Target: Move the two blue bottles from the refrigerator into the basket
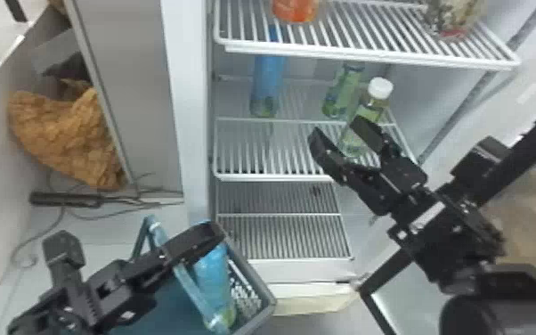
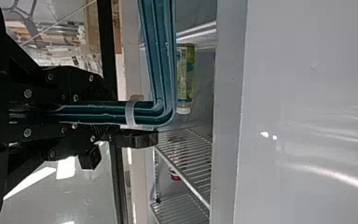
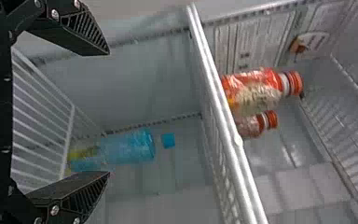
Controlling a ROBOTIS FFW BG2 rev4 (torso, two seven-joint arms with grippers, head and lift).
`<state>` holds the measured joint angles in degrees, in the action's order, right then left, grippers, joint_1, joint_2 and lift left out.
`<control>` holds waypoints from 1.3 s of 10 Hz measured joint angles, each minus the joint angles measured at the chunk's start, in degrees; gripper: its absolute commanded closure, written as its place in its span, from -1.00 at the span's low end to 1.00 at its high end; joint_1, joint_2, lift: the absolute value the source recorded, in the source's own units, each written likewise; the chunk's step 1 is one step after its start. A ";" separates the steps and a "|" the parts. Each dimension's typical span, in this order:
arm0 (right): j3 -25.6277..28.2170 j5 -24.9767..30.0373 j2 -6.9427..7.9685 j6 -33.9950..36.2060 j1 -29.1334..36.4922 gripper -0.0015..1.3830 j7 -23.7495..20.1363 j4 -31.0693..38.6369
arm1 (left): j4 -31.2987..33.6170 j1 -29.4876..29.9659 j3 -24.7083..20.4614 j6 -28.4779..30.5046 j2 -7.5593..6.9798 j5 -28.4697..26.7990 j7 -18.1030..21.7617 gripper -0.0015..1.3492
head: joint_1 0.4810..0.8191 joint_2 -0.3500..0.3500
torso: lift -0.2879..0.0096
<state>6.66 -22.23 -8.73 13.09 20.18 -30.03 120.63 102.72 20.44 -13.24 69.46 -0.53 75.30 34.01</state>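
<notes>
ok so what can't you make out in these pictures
Head view:
- blue plastic bottle in the blue-grey plastic basket: its top, behind the black left claw
- basket's near end: cut off by the bottom edge
- rear green bottle: its cap, behind the white wire shelf

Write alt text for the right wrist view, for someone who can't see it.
A robot's right hand, fingers spread wide, faces a blue bottle standing on a refrigerator's wire shelf; two bottles with red caps stand on the shelf above.
</notes>
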 measured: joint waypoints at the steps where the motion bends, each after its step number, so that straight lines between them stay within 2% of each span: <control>1: -0.40 0.70 0.45 -0.96 -1.72 -0.77 0.99 -1.85 | 0.00 0.03 0.03 0.00 0.00 0.00 0.00 0.78 | 0.27 -0.53 | -0.54; 9: -10.02 4.79 0.79 -4.72 -14.60 -0.78 9.46 -17.00 | -0.14 0.08 0.30 0.00 -0.23 -0.07 0.00 0.78 | 0.27 -0.34 | -0.54; 13: -13.24 5.75 1.31 -5.98 -17.97 -0.77 15.70 -19.71 | -0.14 0.08 0.44 0.00 -0.44 0.00 0.00 0.78 | 0.27 -0.30 | -0.54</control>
<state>-6.58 -16.48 -7.42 7.10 2.20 -14.33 100.92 102.58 20.53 -12.80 69.47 -0.97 75.30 34.01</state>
